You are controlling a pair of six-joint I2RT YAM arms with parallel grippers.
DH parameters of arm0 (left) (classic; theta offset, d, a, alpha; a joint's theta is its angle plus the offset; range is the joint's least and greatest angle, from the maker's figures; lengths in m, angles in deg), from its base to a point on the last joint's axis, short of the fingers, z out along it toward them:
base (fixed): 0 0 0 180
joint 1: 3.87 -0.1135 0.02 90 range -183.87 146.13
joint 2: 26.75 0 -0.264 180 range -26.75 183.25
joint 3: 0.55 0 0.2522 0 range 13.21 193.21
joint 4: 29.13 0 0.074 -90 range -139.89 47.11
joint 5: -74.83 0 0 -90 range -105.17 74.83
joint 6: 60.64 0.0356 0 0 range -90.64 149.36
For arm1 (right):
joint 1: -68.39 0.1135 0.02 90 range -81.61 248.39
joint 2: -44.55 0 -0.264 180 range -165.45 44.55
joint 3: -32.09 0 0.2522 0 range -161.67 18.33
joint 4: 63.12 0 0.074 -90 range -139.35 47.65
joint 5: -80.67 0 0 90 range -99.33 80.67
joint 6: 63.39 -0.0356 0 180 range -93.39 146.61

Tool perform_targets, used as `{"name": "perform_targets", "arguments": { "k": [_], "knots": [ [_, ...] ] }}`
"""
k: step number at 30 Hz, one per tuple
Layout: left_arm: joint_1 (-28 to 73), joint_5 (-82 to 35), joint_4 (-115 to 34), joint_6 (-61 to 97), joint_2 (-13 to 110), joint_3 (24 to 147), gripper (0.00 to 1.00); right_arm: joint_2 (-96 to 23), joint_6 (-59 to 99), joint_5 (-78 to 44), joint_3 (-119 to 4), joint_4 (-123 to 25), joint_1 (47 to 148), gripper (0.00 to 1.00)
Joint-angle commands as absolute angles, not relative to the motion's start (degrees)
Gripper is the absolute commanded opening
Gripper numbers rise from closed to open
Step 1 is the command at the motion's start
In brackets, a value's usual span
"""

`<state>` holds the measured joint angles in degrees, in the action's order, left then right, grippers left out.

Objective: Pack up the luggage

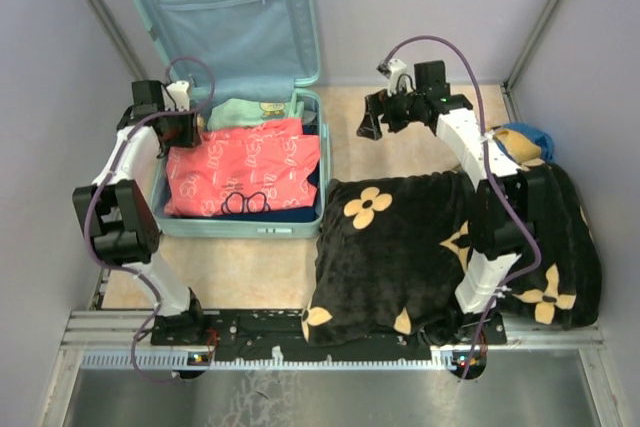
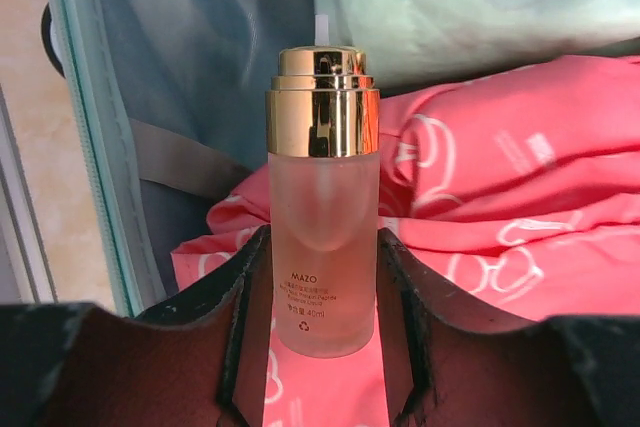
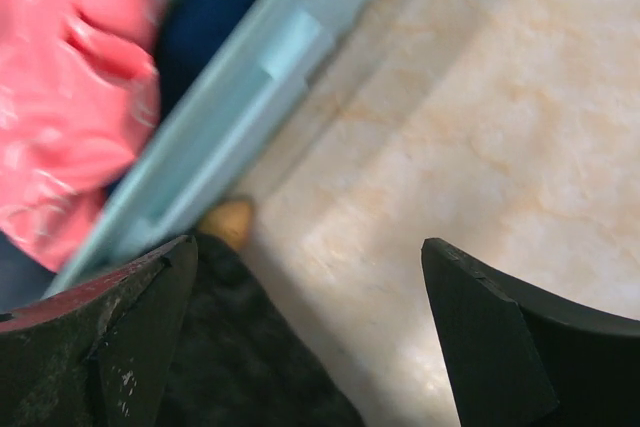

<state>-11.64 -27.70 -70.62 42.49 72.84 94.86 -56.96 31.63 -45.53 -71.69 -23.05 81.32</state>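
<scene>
Beige tabletop (image 1: 260, 267) from above bears the open suitcase (image 1: 240, 230) at back left, my left wrist view shows the left gripper (image 2: 320, 277) clamped on a frosted bottle (image 2: 322, 197) over pink cloth (image 2: 500, 177), and my right wrist view shows the right gripper (image 3: 310, 257) spread wide, empty.

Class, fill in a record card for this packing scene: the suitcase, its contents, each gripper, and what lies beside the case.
Suitcase: luggage, open, lid upright at the back
Contents: pink printed garment on top, dark blue item beneath
Left gripper: shut on frosted bottle with a gold cap, above the pink garment
Right gripper: open, empty, over bare table
Beside the case: black blanket with tan flowers, on its right
</scene>
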Motion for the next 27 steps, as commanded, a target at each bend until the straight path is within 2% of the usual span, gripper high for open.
{"name": "perform_targets", "arguments": {
  "k": [1,3,6,9,15,23,27],
  "knots": [
    [-11.78,-22.40,-70.73,45.94,76.01,98.88,0.25,-59.79,44.70,-39.92,-74.08,-16.46,81.33,0.93],
    [-11.83,-22.43,-71.58,46.70,77.96,99.99,0.29,-60.73,47.73,-39.47,-72.89,-15.93,81.34,0.92],
    [-11.84,-22.33,-73.49,47.59,80.42,102.53,0.53,-61.34,52.14,-39.07,-70.92,-14.72,81.33,0.92],
    [-11.87,-23.63,-75.49,48.38,81.59,105.20,0.73,-60.54,57.38,-39.65,-68.69,-13.00,81.28,0.94],
    [-11.94,-31.59,-73.33,51.08,78.17,107.21,1.00,-58.40,68.22,-44.06,-63.42,-7.30,81.31,0.99],
    [-11.11,-46.86,-71.42,59.40,75.15,107.87,1.00,-58.55,80.75,-46.99,-60.28,-0.45,80.96,0.99],
    [-8.44,-54.64,-70.41,68.14,74.71,106.93,1.00,-56.28,81.72,-47.82,-58.06,-0.86,81.49,0.99]
  ]
}}
